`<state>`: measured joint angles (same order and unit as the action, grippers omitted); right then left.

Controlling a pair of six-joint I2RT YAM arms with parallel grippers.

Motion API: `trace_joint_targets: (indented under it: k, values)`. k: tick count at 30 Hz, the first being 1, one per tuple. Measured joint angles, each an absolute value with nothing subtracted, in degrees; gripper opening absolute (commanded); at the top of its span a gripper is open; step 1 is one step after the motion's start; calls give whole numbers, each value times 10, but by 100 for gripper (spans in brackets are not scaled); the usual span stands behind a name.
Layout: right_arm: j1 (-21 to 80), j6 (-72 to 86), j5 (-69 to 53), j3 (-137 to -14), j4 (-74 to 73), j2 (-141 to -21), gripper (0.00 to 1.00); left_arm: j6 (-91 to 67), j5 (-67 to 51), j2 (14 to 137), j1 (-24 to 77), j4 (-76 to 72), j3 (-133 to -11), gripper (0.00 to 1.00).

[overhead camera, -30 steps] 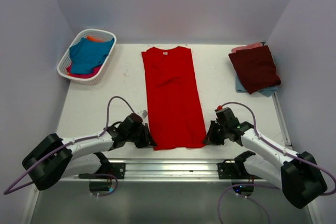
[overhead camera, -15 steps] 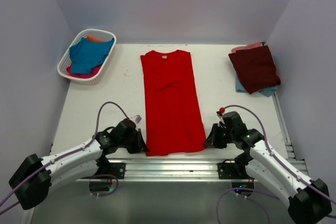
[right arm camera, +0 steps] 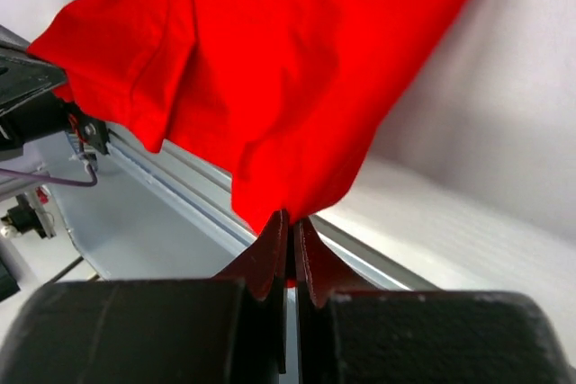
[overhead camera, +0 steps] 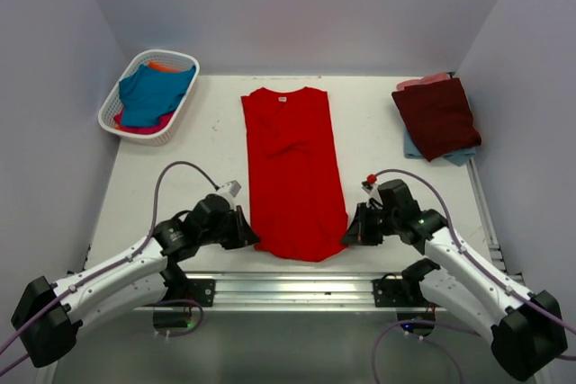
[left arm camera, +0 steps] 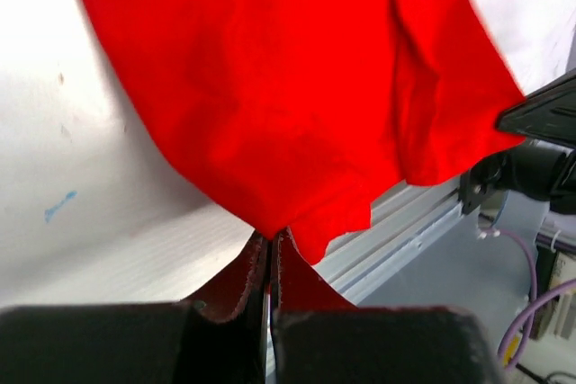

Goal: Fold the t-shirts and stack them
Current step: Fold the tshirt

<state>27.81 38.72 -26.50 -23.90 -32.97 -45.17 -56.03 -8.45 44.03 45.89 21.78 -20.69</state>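
Wrist views showed left pincer (left arm camera: pixel 270 240) and right pincer (right arm camera: pixel 289 220) clenched on the hem of the red t-shirt (overhead camera: pixel 292 168); only overhead showed its unreadable neck label (overhead camera: pixel 282 93).

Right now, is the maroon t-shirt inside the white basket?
No, the maroon t-shirt lies folded on the far right, well apart from the basket.

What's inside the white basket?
A teal t-shirt on top, orange cloth and pink cloth peeking past its edges. Anything deeper in the basket is covered.
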Motion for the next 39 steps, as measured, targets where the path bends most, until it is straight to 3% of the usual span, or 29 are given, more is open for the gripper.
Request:
trace_joint_targets:
  k: [17,26,39]
  values:
    - [278,312,-139,-400,-184,-712,0,-471,85,555,445,51,-222,0]
    - [276,292,-91,-451,-140,-789,0,-421,88,640,351,-90,-220,0]
    - [267,288,-70,-540,-106,-909,0,-396,72,754,325,-172,-266,0]
